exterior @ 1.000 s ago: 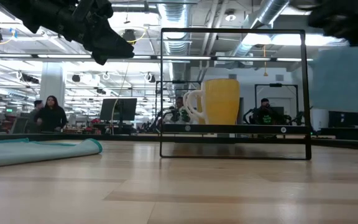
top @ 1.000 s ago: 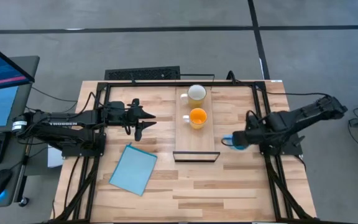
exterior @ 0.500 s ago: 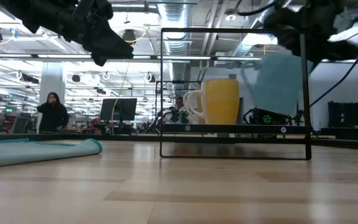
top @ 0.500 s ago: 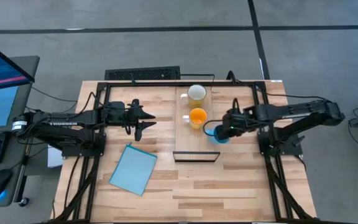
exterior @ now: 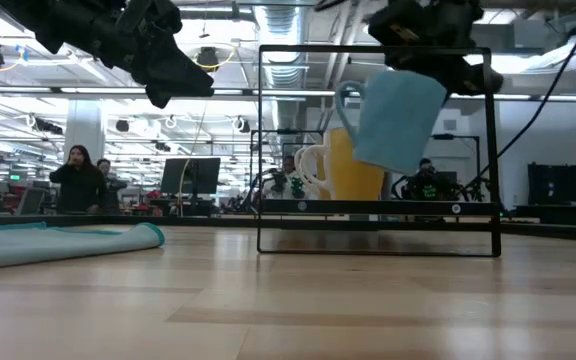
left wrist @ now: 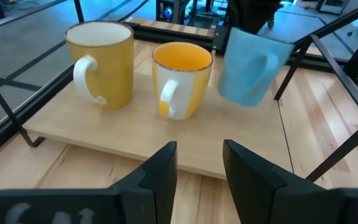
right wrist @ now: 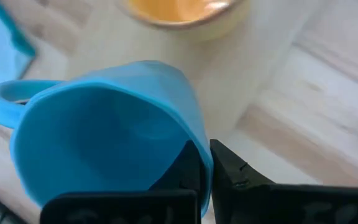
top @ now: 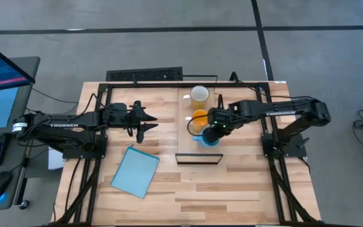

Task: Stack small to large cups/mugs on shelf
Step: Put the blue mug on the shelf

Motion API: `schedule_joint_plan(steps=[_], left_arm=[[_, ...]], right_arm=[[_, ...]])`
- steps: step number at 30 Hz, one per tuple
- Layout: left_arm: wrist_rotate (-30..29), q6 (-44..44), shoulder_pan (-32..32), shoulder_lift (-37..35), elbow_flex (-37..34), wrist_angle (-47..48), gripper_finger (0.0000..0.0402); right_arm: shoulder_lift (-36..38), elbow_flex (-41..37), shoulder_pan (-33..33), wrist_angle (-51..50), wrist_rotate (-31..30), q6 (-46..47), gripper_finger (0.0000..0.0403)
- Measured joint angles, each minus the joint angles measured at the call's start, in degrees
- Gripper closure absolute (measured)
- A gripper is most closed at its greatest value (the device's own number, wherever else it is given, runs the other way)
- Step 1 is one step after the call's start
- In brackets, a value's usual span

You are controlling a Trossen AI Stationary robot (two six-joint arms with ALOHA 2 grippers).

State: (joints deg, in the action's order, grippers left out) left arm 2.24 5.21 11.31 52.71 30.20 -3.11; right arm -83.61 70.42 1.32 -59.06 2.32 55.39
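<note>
The right gripper (top: 212,131) pinches the blue mug (exterior: 396,118) by its rim, holding it tilted in the air over the shelf (top: 198,152), beside the orange mug (left wrist: 180,79). It looks rigid, smooth and breakable. Its mouth angles sideways, handle outward. The left gripper (top: 140,128) waits open.

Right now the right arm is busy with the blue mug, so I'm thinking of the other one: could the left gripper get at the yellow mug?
Probably yes. The left gripper hangs open beside the shelf, and the yellow mug stands clear on that side.
</note>
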Motion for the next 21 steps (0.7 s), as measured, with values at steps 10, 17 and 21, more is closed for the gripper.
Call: schedule_joint_plan(steps=[10,17,21], left_arm=[[0.04,0.0,0.0,0.0,0.0,2.15,0.0281],[0.07,-0.93,0.0,0.0,0.0,2.79,0.0281],[0.09,-0.92,0.0,0.0,0.0,2.83,0.0281]], right_arm=[[-6.8,4.67,-1.13,-2.59,3.84,-1.44,0.0379],[-9.47,4.73,-1.95,-1.91,3.9,1.08,0.0379],[-10.43,4.75,-2.48,-1.81,4.42,1.86,0.0379]])
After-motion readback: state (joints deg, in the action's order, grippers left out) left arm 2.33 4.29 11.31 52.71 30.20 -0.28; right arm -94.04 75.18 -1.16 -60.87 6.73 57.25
